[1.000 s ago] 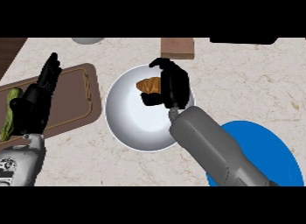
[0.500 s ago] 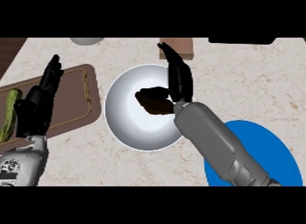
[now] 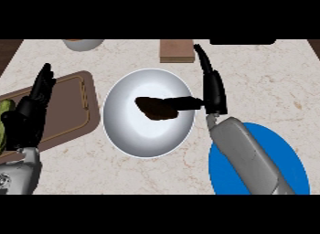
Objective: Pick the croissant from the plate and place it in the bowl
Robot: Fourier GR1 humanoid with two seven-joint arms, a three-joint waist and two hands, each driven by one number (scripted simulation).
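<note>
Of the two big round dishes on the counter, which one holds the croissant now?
The white dish, in the middle of the counter, holds the croissant. The blue dish, lower right and partly under the right forearm, shows nothing on its visible part.

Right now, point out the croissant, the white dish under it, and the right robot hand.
croissant (image 3: 156,108): head view, middle of its dark body.
white dish (image 3: 132,137): head view, bare lower-left inside.
right robot hand (image 3: 213,93): head view, back of the hand.
</note>
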